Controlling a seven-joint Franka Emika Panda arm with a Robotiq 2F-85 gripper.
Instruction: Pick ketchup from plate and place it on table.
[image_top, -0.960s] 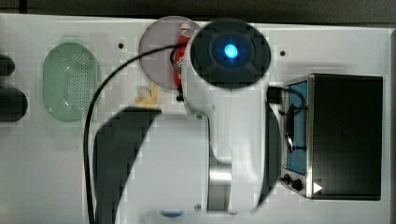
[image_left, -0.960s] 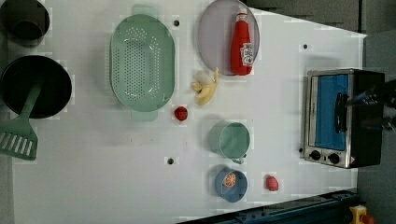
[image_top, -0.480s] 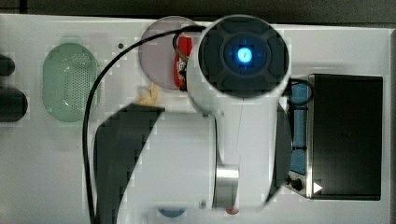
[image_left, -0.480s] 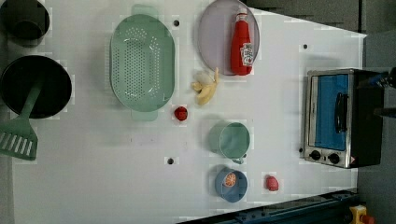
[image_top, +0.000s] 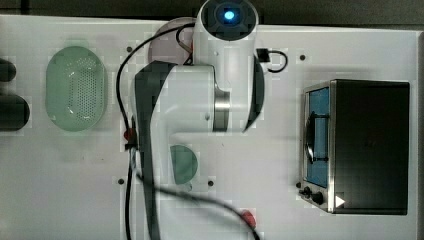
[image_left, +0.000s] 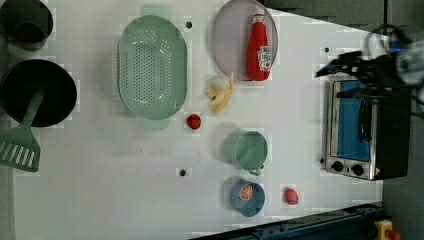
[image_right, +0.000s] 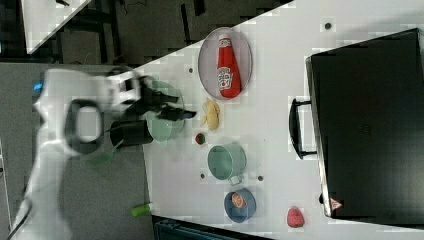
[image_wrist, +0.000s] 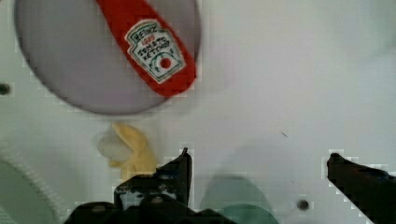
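White table: one ketchup, one plate

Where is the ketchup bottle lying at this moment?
In the left view, the ketchup bottle lies on its side on the right part of the pale lilac plate, near the table's top edge, just above the peeled banana.

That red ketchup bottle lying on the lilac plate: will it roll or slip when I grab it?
The red ketchup squeeze bottle lies on its side on the round pale lilac plate, so a nudge may roll it. Its rounded, smooth-looking plastic body might slip or squash. The open gripper should probably close across the labelled middle.
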